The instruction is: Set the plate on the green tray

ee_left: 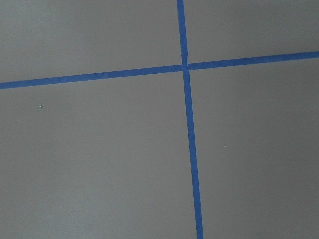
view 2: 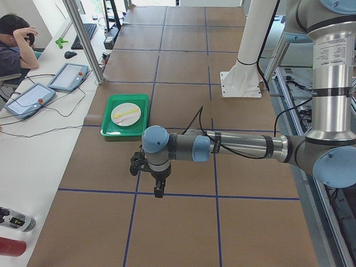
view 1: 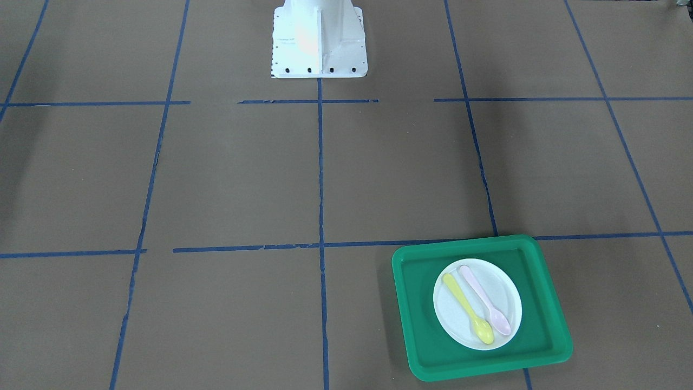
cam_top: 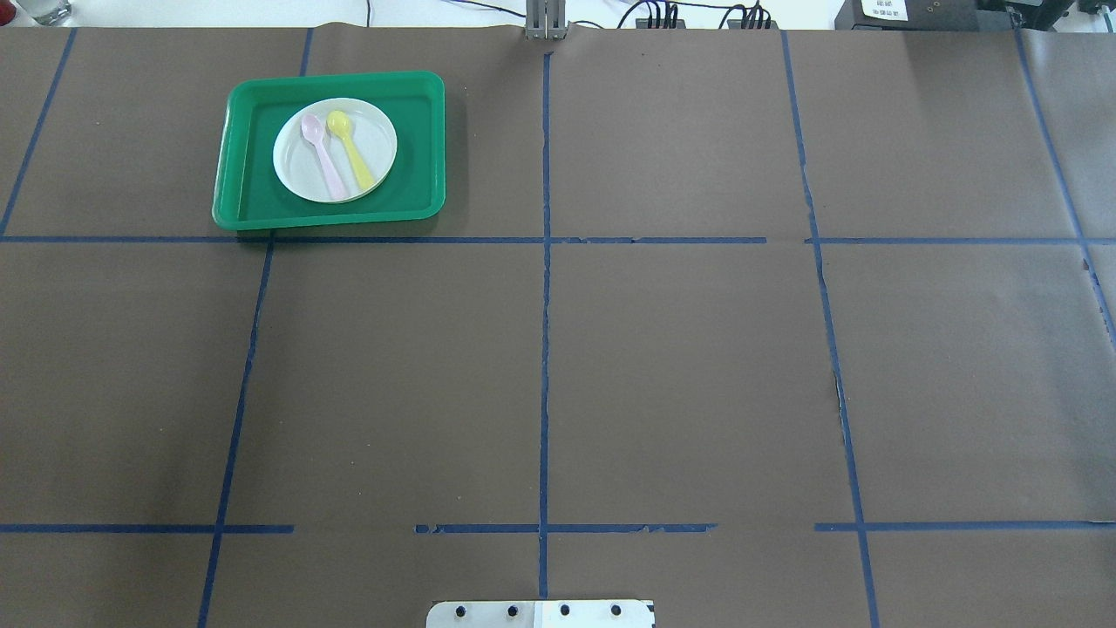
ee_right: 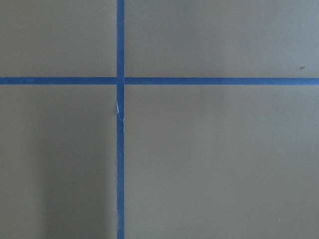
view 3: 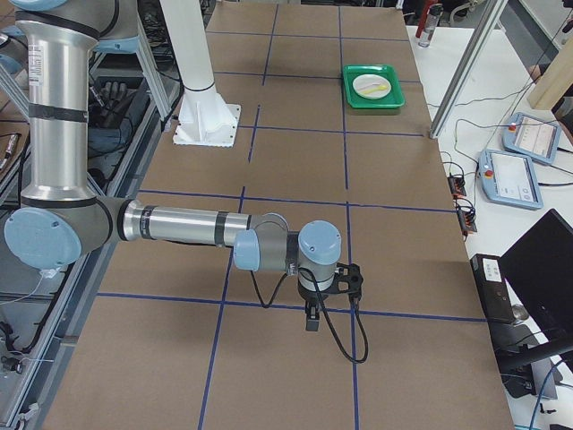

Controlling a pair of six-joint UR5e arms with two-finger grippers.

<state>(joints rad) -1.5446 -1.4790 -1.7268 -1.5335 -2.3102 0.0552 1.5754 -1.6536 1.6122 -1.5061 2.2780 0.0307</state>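
Note:
The small white plate (view 1: 503, 292) lies flat in the middle of the green tray (view 1: 419, 336), at the far left of the table in the overhead view, plate (cam_top: 377, 144) on tray (cam_top: 418, 157). A yellow spoon (view 1: 468, 309) and a pink spoon (view 1: 484, 300) lie on the plate. My left gripper (view 2: 158, 192) shows only in the exterior left view, pointing down over bare table, well short of the tray (view 2: 125, 133). My right gripper (view 3: 312, 321) shows only in the exterior right view, far from the tray (view 3: 358, 98). I cannot tell whether either is open or shut.
The brown table is marked with a blue tape grid (cam_top: 545, 305). The robot's white base (view 1: 319, 49) stands at the table's near edge. Beyond the far edge stand teach pendants (view 2: 67, 75), cables, a metal post (view 2: 86, 41) and a seated person (view 2: 14, 39).

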